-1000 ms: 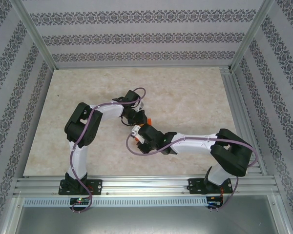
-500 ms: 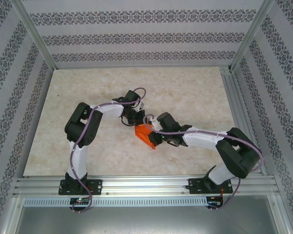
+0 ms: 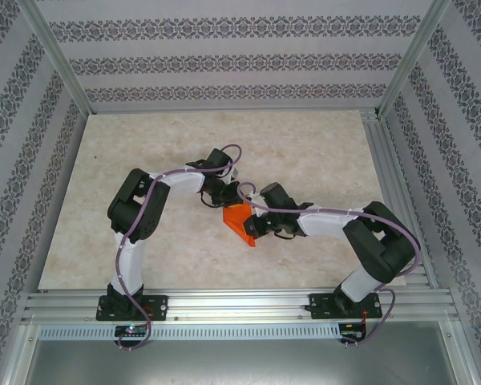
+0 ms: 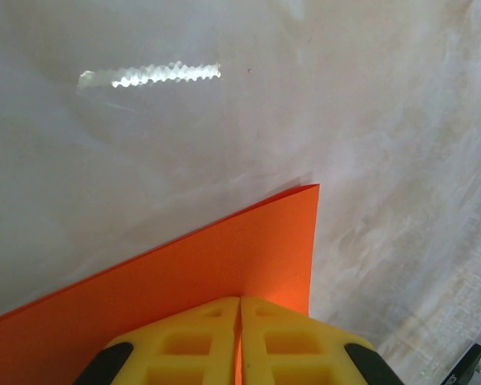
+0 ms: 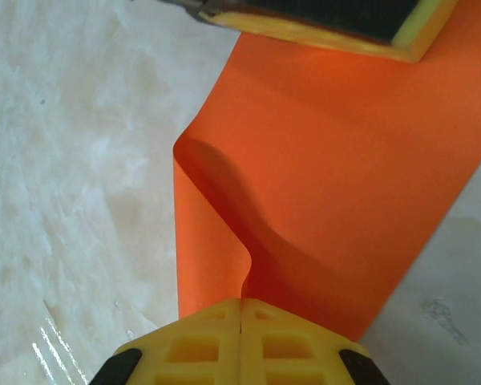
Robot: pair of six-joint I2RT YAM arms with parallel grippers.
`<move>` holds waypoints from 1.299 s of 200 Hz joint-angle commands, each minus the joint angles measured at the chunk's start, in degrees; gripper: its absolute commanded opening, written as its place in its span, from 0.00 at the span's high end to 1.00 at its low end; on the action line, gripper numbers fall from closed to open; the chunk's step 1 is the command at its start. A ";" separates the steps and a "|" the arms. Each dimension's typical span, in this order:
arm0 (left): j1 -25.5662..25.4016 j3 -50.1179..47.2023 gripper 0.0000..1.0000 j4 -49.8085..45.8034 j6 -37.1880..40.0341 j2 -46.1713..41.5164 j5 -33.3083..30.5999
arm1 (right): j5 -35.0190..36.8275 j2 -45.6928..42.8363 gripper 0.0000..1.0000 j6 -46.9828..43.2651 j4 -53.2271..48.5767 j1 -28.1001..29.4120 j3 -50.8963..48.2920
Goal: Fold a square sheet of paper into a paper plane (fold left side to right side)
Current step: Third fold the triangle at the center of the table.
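Paper [image 3: 239, 221] between left pincer [image 4: 240, 310], right pincer [image 5: 240, 310]

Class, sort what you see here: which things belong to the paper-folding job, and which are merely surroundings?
Belongs to the job: square sheet of paper; left gripper and right gripper, both shut on it.
Merely surroundings: table; patterned walls; aluminium frame.

Left wrist view — sheet [image 4: 184, 273] cut off left and below.
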 commanded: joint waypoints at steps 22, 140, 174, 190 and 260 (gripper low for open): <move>-1.19 -1.03 0.89 -1.58 1.29 3.66 -3.21 | -0.95 1.45 1.00 0.81 0.41 -1.57 1.95; -1.62 -1.08 0.89 -1.59 1.31 3.67 -3.21 | 0.46 4.39 1.00 1.28 -3.81 -2.51 4.49; -1.54 -1.08 0.89 -1.57 1.29 3.72 -3.20 | 1.36 4.89 1.00 1.37 -4.16 -2.65 4.75; -1.54 -1.08 0.90 -1.52 1.34 3.73 -3.18 | 1.16 5.63 1.00 1.40 -4.36 -2.68 5.34; -1.73 -1.17 0.90 -1.30 1.28 3.77 -3.19 | 1.50 7.08 1.00 1.29 -5.76 -2.75 7.06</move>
